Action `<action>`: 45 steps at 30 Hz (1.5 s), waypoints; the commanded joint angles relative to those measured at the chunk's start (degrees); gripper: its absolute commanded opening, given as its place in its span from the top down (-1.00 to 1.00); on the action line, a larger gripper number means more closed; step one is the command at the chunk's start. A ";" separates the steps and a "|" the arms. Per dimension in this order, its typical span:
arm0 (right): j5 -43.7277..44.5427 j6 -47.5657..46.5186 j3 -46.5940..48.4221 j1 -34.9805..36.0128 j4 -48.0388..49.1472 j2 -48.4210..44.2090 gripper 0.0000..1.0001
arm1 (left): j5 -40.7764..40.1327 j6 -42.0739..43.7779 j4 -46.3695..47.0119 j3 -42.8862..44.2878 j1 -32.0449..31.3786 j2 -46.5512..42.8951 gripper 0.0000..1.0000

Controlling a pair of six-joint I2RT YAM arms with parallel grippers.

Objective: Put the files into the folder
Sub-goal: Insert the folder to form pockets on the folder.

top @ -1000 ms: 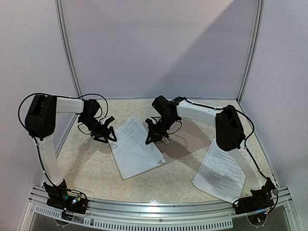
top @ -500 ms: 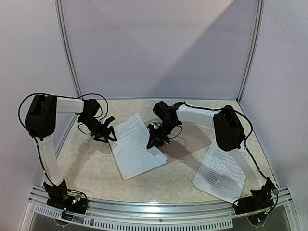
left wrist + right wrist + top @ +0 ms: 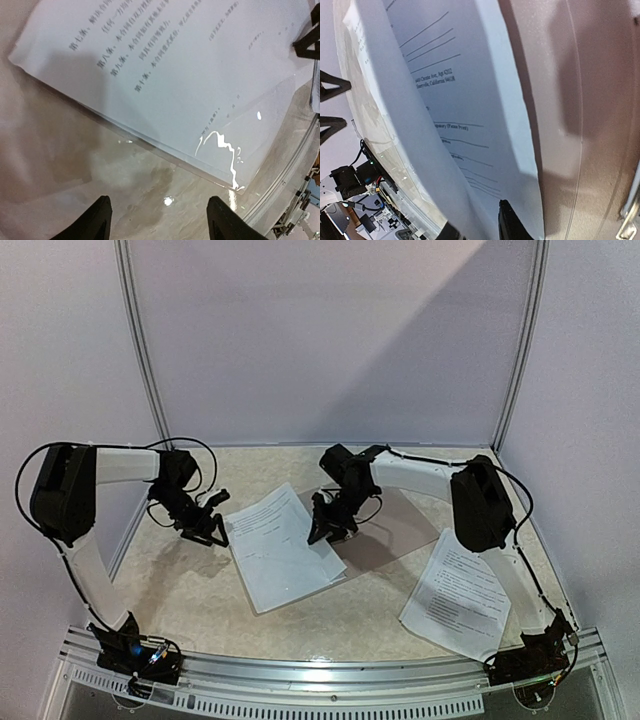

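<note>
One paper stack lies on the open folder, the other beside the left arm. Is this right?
No: the other stack lies beside the right arm, as the top external view shows. The first stack is on the folder.

Left arm (image 3: 120, 465) swung leftward, away from files (image 3: 283, 545); right jaws seemingly loosening.

Lab booth: plain white walls (image 3: 330, 340), aluminium rail (image 3: 330, 672), marbled tabletop (image 3: 190, 590).

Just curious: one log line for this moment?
left gripper open, empty | right gripper at files on folder | second stack outside folder
</note>
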 commanded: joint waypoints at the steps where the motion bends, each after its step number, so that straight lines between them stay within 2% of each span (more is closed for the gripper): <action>1: 2.42 -1.50 -1.38 -0.45 -2.72 -3.53 0.55 | 0.02 4.28 -4.50 -3.15 -2.99 -0.94 -0.28; 5: 2.45 -1.62 -3.44 -0.45 -2.77 -4.70 0.57 | 0.31 4.85 -5.83 -2.88 -4.74 0.13 -0.10; 13: 0.41 -1.55 -5.40 -0.46 -2.24 -4.62 0.89 | 1.48 3.97 -6.87 -1.18 -7.43 6.53 0.11; 23: -3.85 5.02 -10.85 -0.36 7.34 -5.07 1.00 | 4.86 1.39 -3.22 -0.66 -7.45 11.57 0.36; 31: -4.17 10.41 -14.45 0.43 13.50 -7.11 1.00 | 5.79 1.48 -2.50 -0.58 -6.94 12.35 0.39; 36: -5.29 15.48 -19.22 0.80 20.83 -8.85 1.00 | 6.96 1.33 -2.36 -0.75 -6.78 13.50 0.42; 45: -1.09 14.45 -19.68 0.20 18.89 -10.59 1.00 | 6.64 1.29 -1.95 -0.83 -6.48 12.85 0.43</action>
